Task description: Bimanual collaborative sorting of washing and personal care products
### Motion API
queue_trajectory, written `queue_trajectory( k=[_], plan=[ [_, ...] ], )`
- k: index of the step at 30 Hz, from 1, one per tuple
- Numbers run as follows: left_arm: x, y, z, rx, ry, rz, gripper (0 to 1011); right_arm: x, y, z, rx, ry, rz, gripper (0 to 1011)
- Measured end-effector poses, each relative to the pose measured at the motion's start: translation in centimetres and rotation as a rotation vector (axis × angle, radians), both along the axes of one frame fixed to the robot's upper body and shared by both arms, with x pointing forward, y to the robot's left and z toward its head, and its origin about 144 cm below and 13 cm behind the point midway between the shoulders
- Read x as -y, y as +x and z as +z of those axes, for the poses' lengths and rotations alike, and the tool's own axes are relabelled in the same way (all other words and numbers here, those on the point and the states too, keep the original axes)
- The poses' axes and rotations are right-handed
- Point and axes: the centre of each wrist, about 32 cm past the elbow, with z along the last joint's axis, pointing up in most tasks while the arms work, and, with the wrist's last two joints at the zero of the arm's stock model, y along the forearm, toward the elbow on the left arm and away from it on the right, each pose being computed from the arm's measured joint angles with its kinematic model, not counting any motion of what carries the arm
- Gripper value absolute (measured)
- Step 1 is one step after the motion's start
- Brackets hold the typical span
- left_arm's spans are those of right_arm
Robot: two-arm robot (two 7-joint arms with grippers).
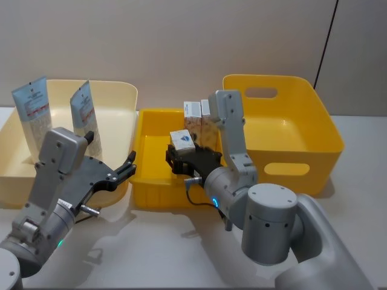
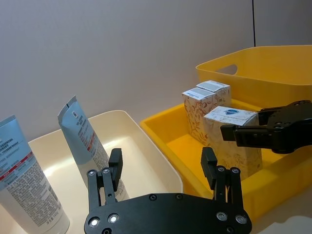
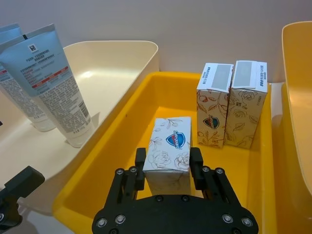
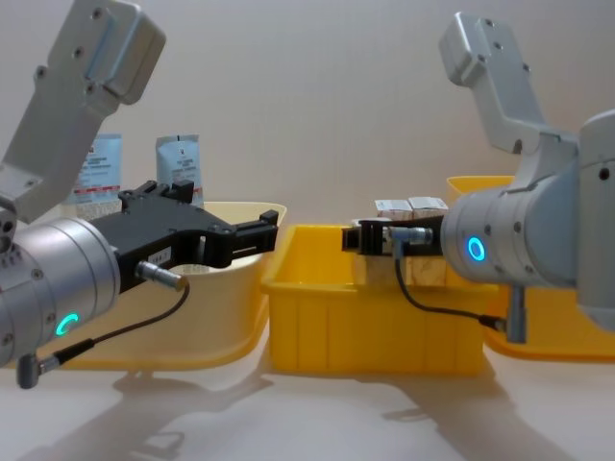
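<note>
A: Right gripper?
B: Over the yellow tray's front half, closing on the sides of the near carton. A side grip should keep it upright for lifting out.
A: Left gripper?
B: Just left of the tray, fingers apart, empty. Probably staged for a handover.
A: Carton look?
B: Cream, brown leaf print, blue badge on top. Back cartons stand against the tray's rear wall. Blue-and-white tubes stand in the cream bin left of the tray.
</note>
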Motion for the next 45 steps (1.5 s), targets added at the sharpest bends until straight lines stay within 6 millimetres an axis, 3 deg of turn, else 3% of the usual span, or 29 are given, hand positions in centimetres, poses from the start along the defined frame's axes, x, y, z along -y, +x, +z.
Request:
queue_trajectory(
  k=[2, 9, 29, 45],
  plan=[
    [0.0, 0.0, 0.0, 0.0, 0.0, 0.0, 1003, 0.0, 0.0, 0.0, 0.0, 0.001, 0.0, 496],
    [0.0, 0.0, 0.0, 0.0, 0.0, 0.0, 1003, -0.1, 0.0, 0.0, -0.001, 0.002, 0.002, 454],
    [0.0, 0.0, 0.0, 0.0, 0.0, 0.0, 1003, 0.1, -0.1, -0.1, 0.011, 0.009, 0.013, 454],
    [0.0, 0.0, 0.0, 0.0, 0.0, 0.0, 1003, 1.5, -1.1, 1.1, 0.18, 0.064, 0.058, 454]
  ],
)
